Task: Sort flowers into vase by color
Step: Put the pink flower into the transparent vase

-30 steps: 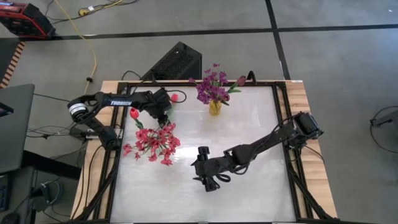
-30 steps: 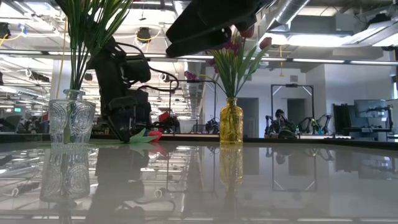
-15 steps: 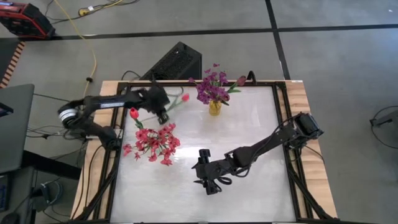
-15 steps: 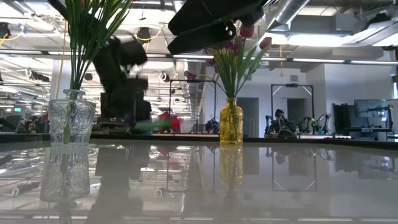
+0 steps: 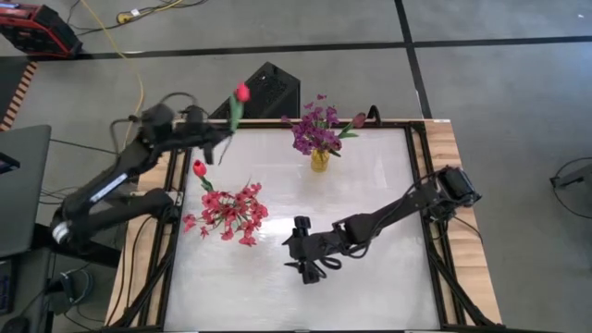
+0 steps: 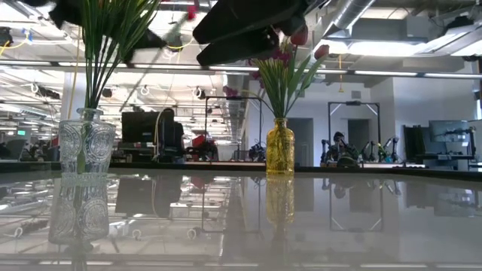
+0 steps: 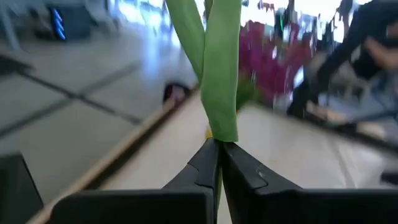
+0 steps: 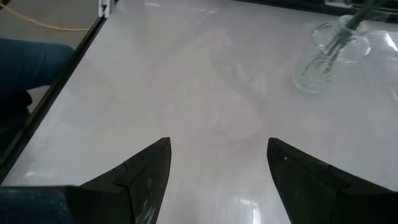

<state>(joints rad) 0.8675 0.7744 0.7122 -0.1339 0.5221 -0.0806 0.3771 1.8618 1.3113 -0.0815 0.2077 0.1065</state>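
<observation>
My left gripper [image 5: 225,137] is raised over the table's far left corner, shut on a red tulip [image 5: 242,92] whose bloom reaches past the far edge. A clear glass vase [image 6: 86,147] at the left holds pink-red clusters [image 5: 229,211] and another red tulip [image 5: 199,168]. A yellow vase [image 5: 320,159] at the far middle holds purple clusters [image 5: 314,129] and a dark maroon tulip [image 5: 358,119]. My right gripper [image 5: 310,268] hovers open over the table's near middle, touching nothing. My left gripper pinches the tulip's green stem and leaf [image 7: 221,127] between its two fingertips [image 7: 242,165]. The fingers reach out nearly level from the table's left side. The tulip is lifted clear, and its stem rises beyond the fingers toward the far edge with the bloom on top.
A black box [image 5: 264,92] stands on the floor just beyond the far edge, near the lifted bloom. The table's dark frame [image 5: 421,185] runs round its edge. Part of a person in blue [image 8: 31,62] shows beside the table. The right half of the tabletop [image 5: 370,176] is bare.
My left gripper has risen from the table's far left part and drawn back toward the left and far edges, tipping from pointing steeply down to nearly level. The red tulip, which lay on the table, is lifted clear with its bloom swung up past the far edge.
</observation>
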